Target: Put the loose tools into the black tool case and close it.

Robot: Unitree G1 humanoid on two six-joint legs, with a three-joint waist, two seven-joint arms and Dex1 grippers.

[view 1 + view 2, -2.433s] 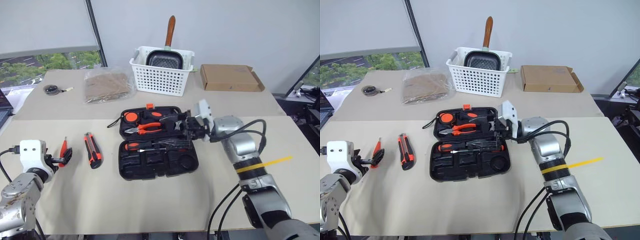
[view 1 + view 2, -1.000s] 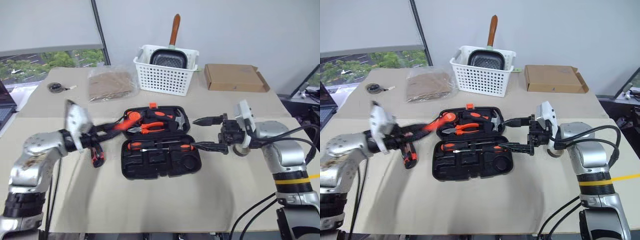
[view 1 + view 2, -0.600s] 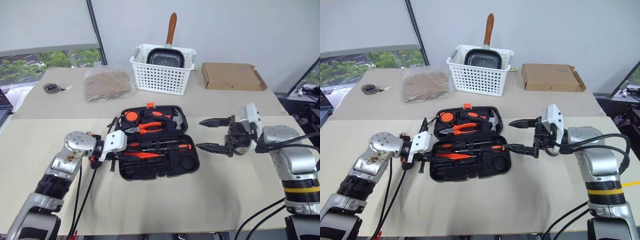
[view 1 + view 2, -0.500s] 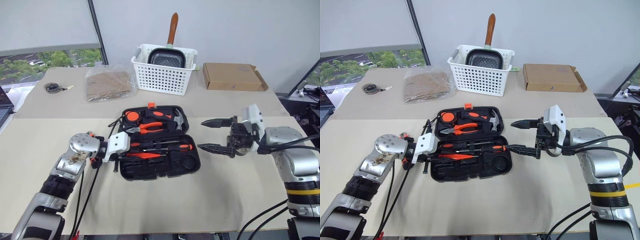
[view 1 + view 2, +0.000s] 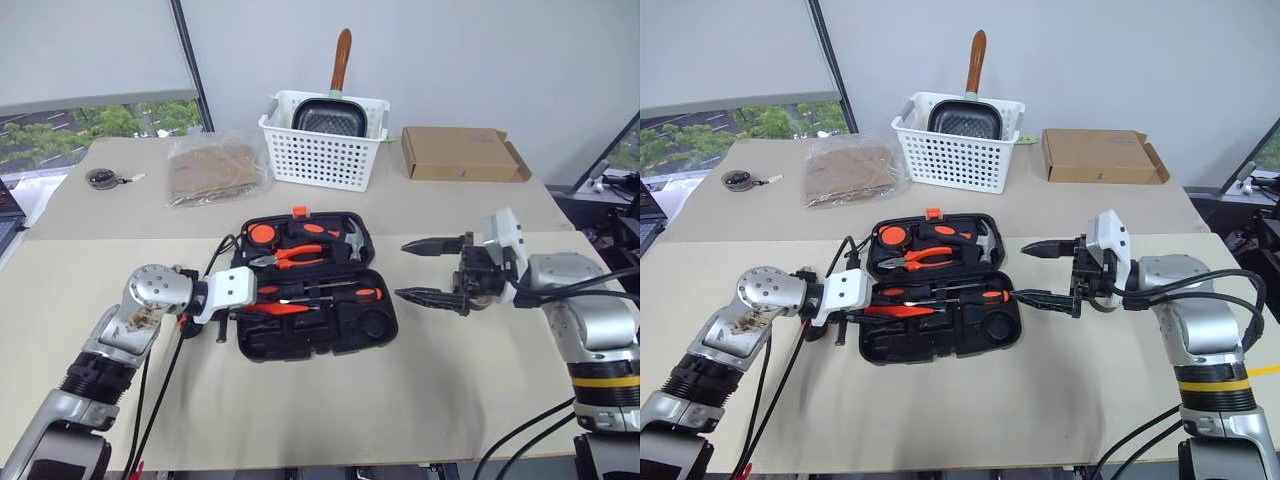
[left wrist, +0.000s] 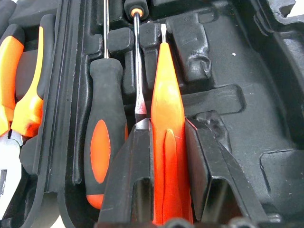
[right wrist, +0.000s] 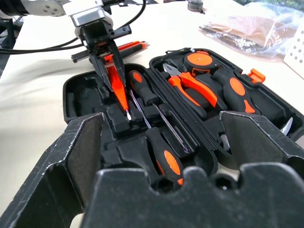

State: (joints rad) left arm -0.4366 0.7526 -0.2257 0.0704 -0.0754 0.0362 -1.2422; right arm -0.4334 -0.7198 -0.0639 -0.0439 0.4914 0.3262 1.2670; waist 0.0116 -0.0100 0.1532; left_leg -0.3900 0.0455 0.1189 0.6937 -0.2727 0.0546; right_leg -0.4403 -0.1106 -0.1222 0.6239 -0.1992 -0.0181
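Observation:
The black tool case (image 5: 340, 336) lies open in the middle of the table. My left gripper (image 6: 168, 156) is shut on the short orange-red screwdriver (image 6: 167, 95), holding it low over the case's near half, tip toward the right. Beside it, two long screwdrivers (image 7: 137, 85) (image 7: 164, 159) with black-and-orange handles rest in the recesses. The utility knife (image 7: 129, 46) lies on the table just outside the case's left edge, behind the left arm. My right gripper (image 5: 402, 270) hovers open at the case's right edge, holding nothing.
The case's far half holds orange-handled pliers (image 5: 285, 256), a tape measure (image 5: 262, 234) and a hammer (image 5: 346, 240). At the back stand a white basket (image 5: 320, 155) with a pan, a cardboard box (image 5: 460, 155) and a plastic bag (image 5: 212, 170).
The left gripper carried the short screwdriver from the table's left side over the case and lowered it. The right gripper drew back from the case to its right edge and stays open.

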